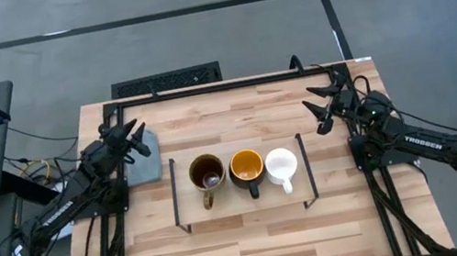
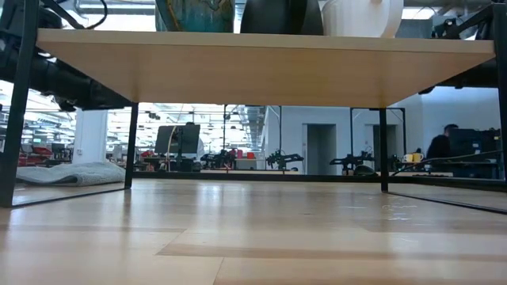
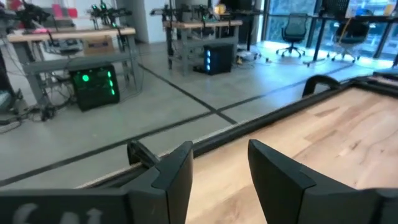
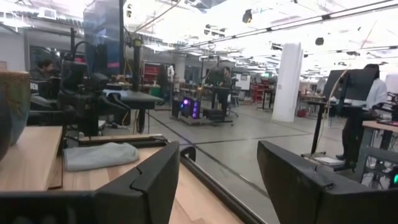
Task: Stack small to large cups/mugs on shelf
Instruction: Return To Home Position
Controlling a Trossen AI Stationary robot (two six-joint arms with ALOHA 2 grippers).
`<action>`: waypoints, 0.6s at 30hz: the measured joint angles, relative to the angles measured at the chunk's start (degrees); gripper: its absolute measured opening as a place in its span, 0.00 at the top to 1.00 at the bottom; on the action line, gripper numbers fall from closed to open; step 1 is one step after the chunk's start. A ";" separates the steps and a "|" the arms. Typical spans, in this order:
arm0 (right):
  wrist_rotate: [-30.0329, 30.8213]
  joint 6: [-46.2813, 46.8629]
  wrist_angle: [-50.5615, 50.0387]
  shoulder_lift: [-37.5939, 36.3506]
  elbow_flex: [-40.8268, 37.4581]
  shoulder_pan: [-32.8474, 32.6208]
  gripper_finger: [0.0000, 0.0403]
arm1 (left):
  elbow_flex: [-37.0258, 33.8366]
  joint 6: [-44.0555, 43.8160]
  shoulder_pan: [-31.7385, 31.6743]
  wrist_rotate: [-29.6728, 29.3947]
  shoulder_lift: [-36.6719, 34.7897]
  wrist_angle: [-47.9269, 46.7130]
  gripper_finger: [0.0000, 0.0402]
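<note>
Wooden shelf [image 2: 261, 71] underside, only mug bases [image 2: 360, 17] above.

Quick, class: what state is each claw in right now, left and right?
Left claw: open, holding nothing.
Right claw: open, holding nothing.

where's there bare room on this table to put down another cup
Free: the wide tabletop strip on the mug handles' side of the shelf, and the strip beyond it between the left tool and right tool. Crowded: the shelf, filled by the brown mug, dark mug, white mug; the grey cloth by the left tool.
</note>
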State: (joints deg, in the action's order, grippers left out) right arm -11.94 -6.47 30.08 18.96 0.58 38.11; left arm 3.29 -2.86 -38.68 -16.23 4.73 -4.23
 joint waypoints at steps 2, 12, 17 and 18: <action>-0.02 0.39 -0.04 0.00 0.00 0.00 0.41 | -0.09 -0.01 0.00 -0.09 -0.09 0.31 0.64; -4.74 0.45 -0.23 -3.91 0.00 -0.18 0.41 | -0.14 -0.18 0.01 -0.56 -0.03 0.22 0.64; -4.74 -1.07 -6.89 -9.51 0.02 -0.22 0.41 | -0.14 0.06 0.02 0.55 -0.02 0.13 0.64; -4.74 -1.10 -8.35 -10.72 0.02 -0.22 0.41 | -0.14 0.09 0.02 0.57 -0.02 0.13 0.64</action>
State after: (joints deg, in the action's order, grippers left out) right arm -16.69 -7.57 21.73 8.24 0.60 37.89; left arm 3.16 -2.78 -38.65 -15.66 4.71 -4.10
